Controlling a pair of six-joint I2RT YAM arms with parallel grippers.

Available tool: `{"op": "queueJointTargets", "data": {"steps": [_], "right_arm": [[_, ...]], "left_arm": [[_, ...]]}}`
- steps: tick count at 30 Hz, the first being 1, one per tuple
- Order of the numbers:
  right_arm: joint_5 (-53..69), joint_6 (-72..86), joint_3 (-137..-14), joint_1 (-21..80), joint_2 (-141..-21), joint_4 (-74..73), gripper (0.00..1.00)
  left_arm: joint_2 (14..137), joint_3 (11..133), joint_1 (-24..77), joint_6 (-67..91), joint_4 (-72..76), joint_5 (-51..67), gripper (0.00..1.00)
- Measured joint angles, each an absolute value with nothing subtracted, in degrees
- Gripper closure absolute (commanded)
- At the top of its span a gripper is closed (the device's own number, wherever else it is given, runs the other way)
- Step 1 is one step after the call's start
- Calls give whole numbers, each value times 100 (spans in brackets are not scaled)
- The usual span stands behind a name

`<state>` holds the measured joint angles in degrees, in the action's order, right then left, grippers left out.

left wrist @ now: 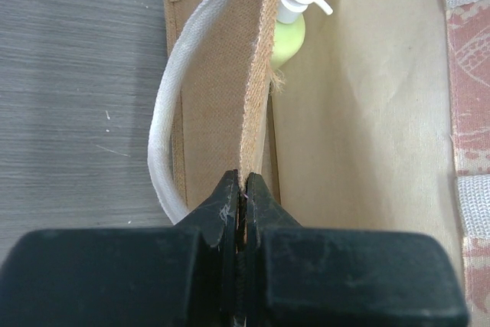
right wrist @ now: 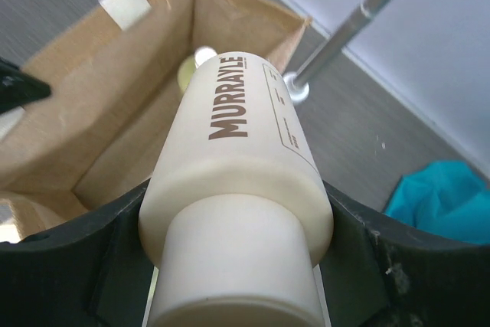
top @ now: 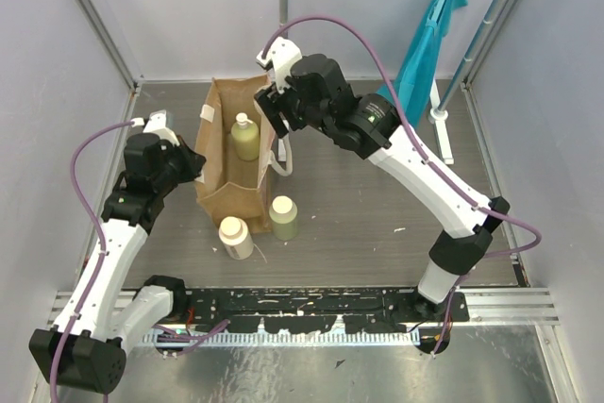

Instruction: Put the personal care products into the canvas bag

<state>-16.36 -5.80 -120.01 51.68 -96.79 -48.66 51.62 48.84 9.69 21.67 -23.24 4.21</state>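
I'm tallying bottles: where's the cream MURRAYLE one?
The cream bottle sits clamped in the right gripper, at the open canvas bag's far right corner, top view.

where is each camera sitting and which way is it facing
Top external: above and behind the bases, looking down at the table; left arm and right arm show.
Left wrist: low on the left arm, looking along the bag wall; its jaws are shut on the rim.
Right wrist: above the bag's mouth, looking in; its jaws hold a cream bottle.
Shared: all three show the bag and the green bottle inside.
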Motion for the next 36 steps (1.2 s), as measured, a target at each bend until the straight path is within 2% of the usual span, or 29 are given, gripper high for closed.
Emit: {"op": "queueJointTargets", "data": {"steps": [5,13,20,29,36], "right_arm": [[-1194,-834,-12241,5170,-9845,-4399,100],[-770,-886,-12816,5170,-10892,-4160,100],[-644,-666,-12816,5170,-11727,-4434,100],[-696,-281,-12849,5170,-11977,-4722,100],[-792,-209,-13323,5170,-12558,-4877,100]], "left_arm": [[5148,4884,969,2169,-2344,447,100],[5146,4884,969,2169,-2346,508,100],[5113,4884,969,2167,-2346,545,100],[5081,4884,969,2167,-2346,593,100],[5004,4882,969,2165,-2346,670,100]]}}
